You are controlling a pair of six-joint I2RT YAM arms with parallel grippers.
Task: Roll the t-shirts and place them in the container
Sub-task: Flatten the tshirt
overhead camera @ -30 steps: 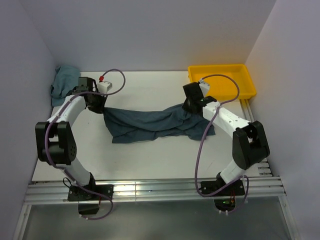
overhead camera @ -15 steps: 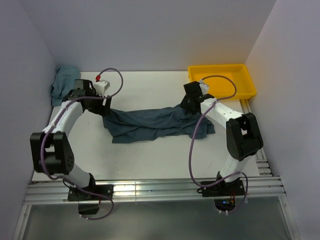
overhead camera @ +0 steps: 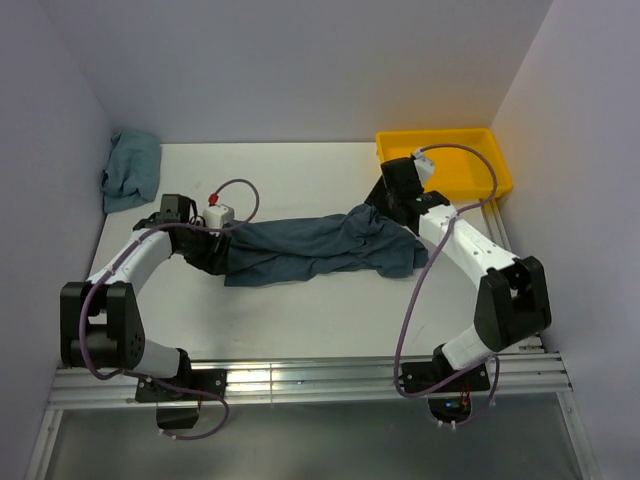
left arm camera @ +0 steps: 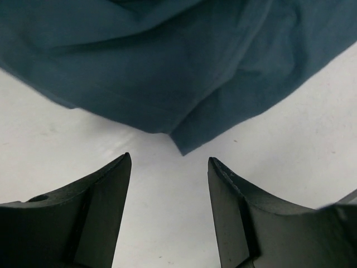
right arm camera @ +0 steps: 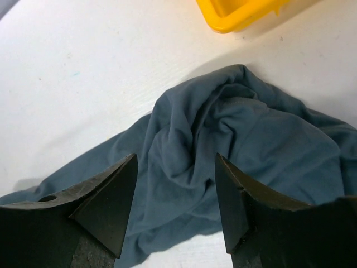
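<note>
T-shirt (overhead camera: 320,245) — crumpled (stretched sideways) on table (overhead camera: 300,310).

One t-shirt (overhead camera: 320,245) across the table (overhead camera: 300,320), tray (overhead camera: 455,140) and cloth (overhead camera: 130,170) at the far corners
The t-shirt lies left to right mid-table; the tray sits just behind its right end, the cloth well apart at far left; left gripper (left arm camera: 169,162) beside its left end, right gripper (right arm camera: 175,159) above its right end

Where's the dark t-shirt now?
Top view: the t-shirt lies crumpled across mid-table, between the left tool and right tool, its right end near the yellow tray.
</note>
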